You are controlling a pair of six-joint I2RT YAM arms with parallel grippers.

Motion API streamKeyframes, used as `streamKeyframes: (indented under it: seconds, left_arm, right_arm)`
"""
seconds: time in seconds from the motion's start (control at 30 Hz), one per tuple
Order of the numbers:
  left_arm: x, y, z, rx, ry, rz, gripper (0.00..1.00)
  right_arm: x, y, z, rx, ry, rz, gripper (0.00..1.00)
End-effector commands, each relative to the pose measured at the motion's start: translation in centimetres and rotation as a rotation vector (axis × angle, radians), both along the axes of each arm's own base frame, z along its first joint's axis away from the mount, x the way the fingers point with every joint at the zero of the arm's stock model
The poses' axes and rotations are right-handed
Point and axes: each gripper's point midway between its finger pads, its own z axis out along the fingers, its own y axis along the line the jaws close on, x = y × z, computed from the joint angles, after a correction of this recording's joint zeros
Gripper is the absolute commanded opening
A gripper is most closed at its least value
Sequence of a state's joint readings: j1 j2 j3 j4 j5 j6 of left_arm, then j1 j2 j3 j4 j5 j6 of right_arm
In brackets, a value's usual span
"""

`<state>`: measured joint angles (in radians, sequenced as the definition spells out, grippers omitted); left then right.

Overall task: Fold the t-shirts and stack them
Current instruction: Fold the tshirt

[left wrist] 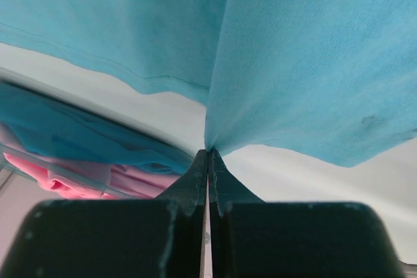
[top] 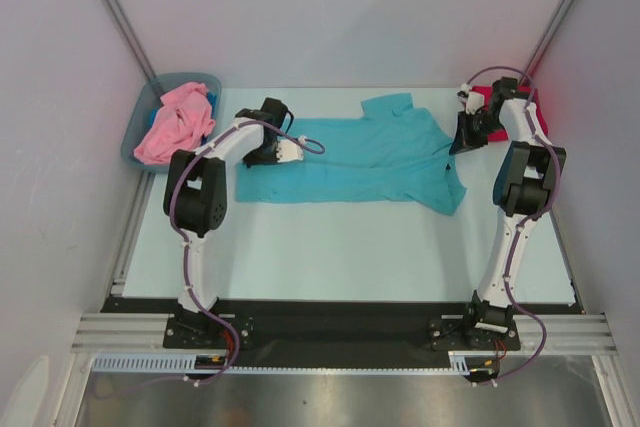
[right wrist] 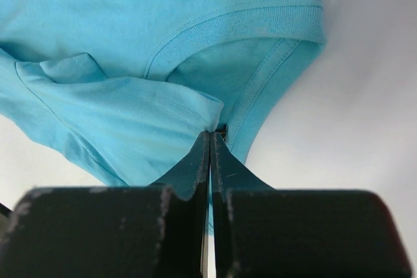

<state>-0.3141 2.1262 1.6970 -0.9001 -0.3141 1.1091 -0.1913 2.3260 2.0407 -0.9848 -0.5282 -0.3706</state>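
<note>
A teal cotton short-sleeved t-shirt (top: 370, 157) lies spread across the far half of the pale table (top: 350, 247), hem to the left and collar to the right, one sleeve pointing far and the other folded toward the near right. Its near edge runs roughly straight from left to right, and a broad strip of table shows between that edge and the two arm bases. White walls close in the left, far and right sides. The left gripper (left wrist: 208, 154) is pinched tight on the shirt's hem midway along its left edge, the cloth rising in a fold from the closed jaws. The right gripper (right wrist: 210, 136) is likewise clamped on a fold of the teal cloth just beside the ribbed collar. One light pink crumpled t-shirt (top: 175, 127) sits over a blue one in the single grey-blue plastic bin (top: 135, 137) at the far left corner, touching the left wall. One crimson red t-shirt (top: 490, 97) lies at the far right, mostly hidden behind the right arm. That makes at least four shirts, one bin, two arms.
</note>
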Motion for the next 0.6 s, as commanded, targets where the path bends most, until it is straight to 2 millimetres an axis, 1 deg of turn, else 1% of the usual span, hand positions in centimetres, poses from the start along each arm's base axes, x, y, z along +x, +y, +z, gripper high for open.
streamKeyframes:
  seconds: [0.0,0.27,0.57]
  left_arm:
    - [0.9,0.8,2.3,0.023,-0.068,-0.003,0.00]
    - [1.2,0.8,2.3,0.022,-0.075,-0.006,0.00]
    - [1.7,0.8,2.4,0.029,-0.089,-0.019,0.00]
  right_arm:
    - [1.4,-1.0,4.5,-0.040,-0.120,-0.005,0.00]
    - [2.1,-1.0,5.9,-0.042,-0.158,-0.007,0.00]
    - [2.7,-0.8,6.7,-0.038,-0.183,-0.001,0.00]
